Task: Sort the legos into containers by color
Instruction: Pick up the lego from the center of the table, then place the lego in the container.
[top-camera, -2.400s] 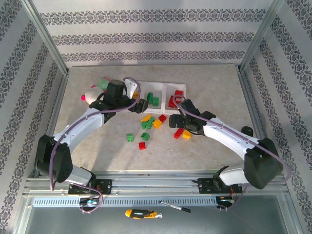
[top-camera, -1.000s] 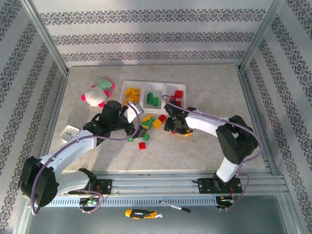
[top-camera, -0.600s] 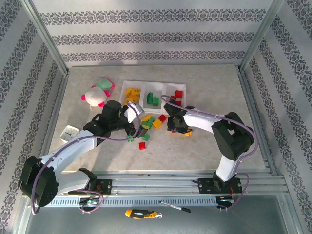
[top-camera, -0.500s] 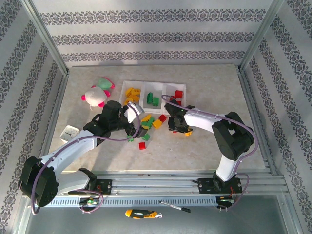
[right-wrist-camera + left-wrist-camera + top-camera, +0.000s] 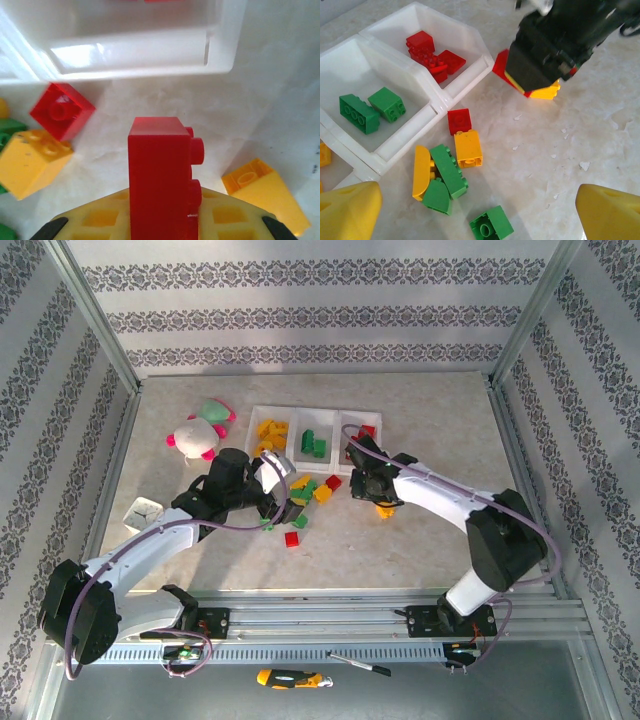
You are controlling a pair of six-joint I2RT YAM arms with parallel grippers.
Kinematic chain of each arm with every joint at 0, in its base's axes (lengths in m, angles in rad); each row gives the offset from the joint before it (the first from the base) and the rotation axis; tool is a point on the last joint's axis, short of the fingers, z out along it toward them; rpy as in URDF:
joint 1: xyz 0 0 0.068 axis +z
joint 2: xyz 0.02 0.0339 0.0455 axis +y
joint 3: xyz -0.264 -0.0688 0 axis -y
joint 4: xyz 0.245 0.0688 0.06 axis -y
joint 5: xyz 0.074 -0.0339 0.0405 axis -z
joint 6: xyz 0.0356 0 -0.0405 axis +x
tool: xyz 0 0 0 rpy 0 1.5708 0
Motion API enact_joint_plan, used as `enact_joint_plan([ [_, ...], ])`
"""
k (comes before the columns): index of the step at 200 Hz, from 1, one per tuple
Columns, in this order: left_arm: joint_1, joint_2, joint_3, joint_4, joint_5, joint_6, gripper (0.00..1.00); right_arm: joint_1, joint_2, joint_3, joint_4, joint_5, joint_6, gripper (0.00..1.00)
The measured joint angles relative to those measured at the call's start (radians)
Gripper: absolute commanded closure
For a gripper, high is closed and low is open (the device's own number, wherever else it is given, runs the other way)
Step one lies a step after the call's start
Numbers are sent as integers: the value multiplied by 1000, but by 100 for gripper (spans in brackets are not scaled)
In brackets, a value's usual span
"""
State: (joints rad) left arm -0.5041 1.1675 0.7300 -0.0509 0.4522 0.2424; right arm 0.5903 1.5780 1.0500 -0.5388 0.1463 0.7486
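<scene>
My right gripper point(image 5: 362, 481) is shut on a red lego point(image 5: 160, 175), held on edge just in front of the containers point(image 5: 300, 411). The right bin's near wall point(image 5: 150, 50) lies straight ahead of it. That bin holds red bricks point(image 5: 427, 50), the middle one green bricks point(image 5: 367, 106), the left one yellow bricks point(image 5: 270, 430). My left gripper point(image 5: 276, 502) hangs open over the loose pile, fingertips point(image 5: 350, 210) wide apart. Under it are a green brick point(image 5: 491, 230), stacked green and yellow pieces point(image 5: 442, 175), a yellow brick point(image 5: 468, 148) and a red one point(image 5: 459, 121).
A pink-white-green plush toy point(image 5: 200, 430) lies left of the bins. A small white tray point(image 5: 143, 510) sits by the left arm. On the table a yellow brick point(image 5: 265, 192) lies beside my right gripper, and a red brick point(image 5: 291, 538) lies nearer the front.
My right gripper has lifted with the red lego and moved toward the bins. My left gripper came back from over the bins to the loose pile, then held still.
</scene>
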Motion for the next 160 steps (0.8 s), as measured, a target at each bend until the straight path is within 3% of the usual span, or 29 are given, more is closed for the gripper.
enact_joint_plan([
  [49, 0, -16, -42, 61, -24, -53, 1, -62, 13, 121, 13, 43, -94, 82],
  [106, 0, -35, -64, 119, -41, -103, 1, -138, 304, 449, 51, -18, -231, 79],
  [160, 0, -41, -64, 120, -57, -113, 1, -177, 473, 589, 39, -93, -314, 76],
])
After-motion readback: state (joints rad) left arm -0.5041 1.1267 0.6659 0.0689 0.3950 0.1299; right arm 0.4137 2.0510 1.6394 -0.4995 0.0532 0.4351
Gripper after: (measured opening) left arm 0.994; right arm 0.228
